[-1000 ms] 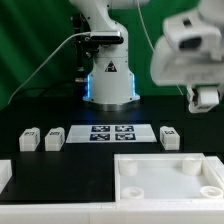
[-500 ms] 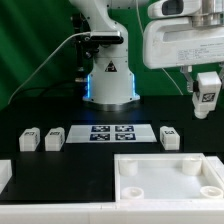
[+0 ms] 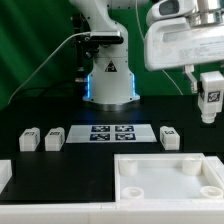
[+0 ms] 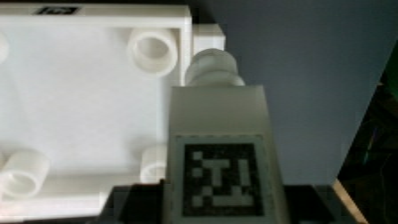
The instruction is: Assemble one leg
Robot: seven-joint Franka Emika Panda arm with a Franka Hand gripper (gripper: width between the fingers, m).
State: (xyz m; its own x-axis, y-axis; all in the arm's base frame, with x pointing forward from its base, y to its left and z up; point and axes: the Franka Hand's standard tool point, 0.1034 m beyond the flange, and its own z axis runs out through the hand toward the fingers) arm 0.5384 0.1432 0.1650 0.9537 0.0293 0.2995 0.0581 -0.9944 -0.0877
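Note:
My gripper (image 3: 208,84) hangs high at the exterior view's right, shut on a leg (image 3: 210,96), a small white block with its code tag facing the camera. In the wrist view the held leg (image 4: 221,130) fills the middle, its tag near my gripper (image 4: 222,205) and its ribbed screw end pointing away. The end sits beside the edge of the large white square piece (image 4: 71,100), close to a corner hole (image 4: 153,46). Three more legs lie on the table: two at the left (image 3: 30,139) (image 3: 54,138), one at the right (image 3: 169,137).
The large white square piece (image 3: 165,180) with corner holes lies at the table's front. The marker board (image 3: 112,132) lies between the loose legs. The robot's base (image 3: 110,80) stands behind, with a cable at its left.
The arm has swung in from a blurred pose, and the gripper has carried the leg slightly upward and, in the exterior view, rightward. The loose legs and the square piece have not moved.

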